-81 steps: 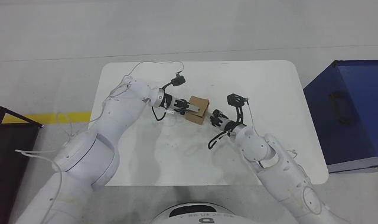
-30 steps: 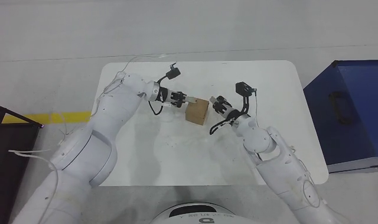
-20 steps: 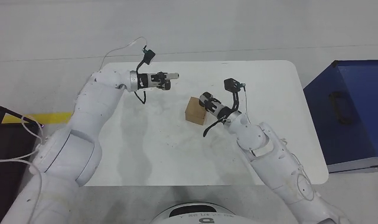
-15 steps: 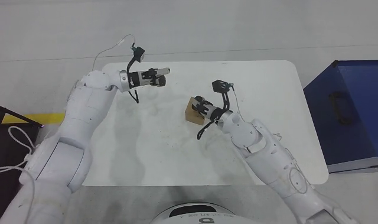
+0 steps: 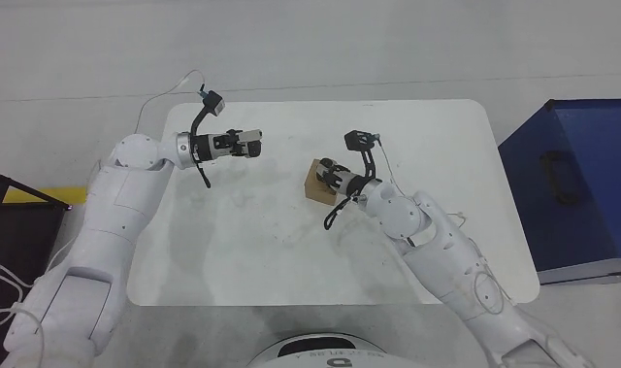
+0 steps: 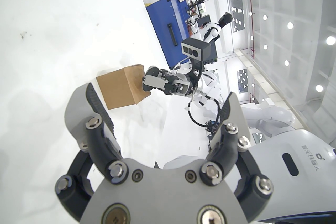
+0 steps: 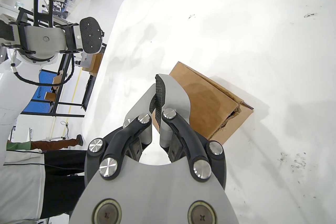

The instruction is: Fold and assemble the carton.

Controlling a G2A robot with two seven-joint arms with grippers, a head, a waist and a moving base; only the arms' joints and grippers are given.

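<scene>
Top view: the carton (image 5: 316,181) stands near the middle of the worktop (image 5: 437,145). The right end effector (image 5: 331,179), with its fingers closed together and holding nothing, touches the carton's top. The left end effector (image 5: 256,144) hangs well apart, at about 10 o'clock from the carton.

Left wrist view: its fingers (image 6: 90,101) are spread wide and empty, and the carton (image 6: 118,91) lies ahead, far from them.

Right wrist view: the closed fingertips (image 7: 158,96) rest on the carton's top, and one seam near a corner gapes. I judge the press should be square and gentle, or else the unbraced carton may slide.
</scene>
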